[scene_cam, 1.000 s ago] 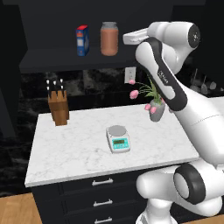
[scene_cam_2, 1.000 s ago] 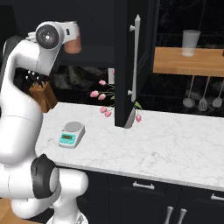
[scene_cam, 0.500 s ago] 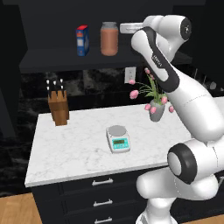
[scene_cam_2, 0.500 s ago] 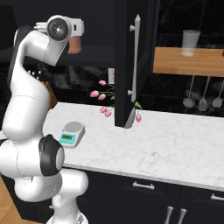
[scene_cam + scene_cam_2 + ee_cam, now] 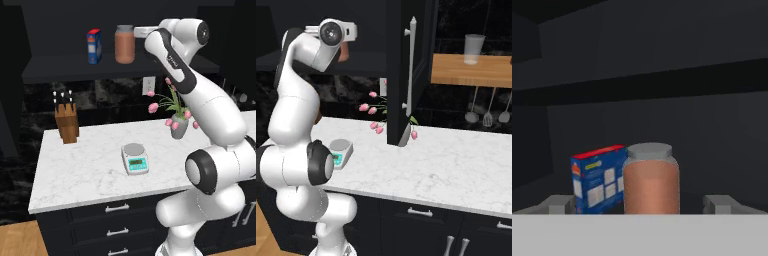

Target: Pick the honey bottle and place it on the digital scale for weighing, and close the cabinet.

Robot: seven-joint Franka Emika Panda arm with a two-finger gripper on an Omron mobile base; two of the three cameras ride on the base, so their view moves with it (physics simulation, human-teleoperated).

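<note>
The jar (image 5: 650, 179) is framed between the widely spread fingers (image 5: 558, 204) of the gripper (image 5: 644, 205), untouched. A box (image 5: 598, 178) is seen just beside it.

Honey bottle (image 5: 651, 186) translucent, matt grey lid; counter (image 5: 90, 165) glossy marble.

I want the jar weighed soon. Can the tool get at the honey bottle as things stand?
Probably yes: the honey bottle stands straight ahead between the spread fingers, nothing before it; the blue box sits beside and behind.
</note>
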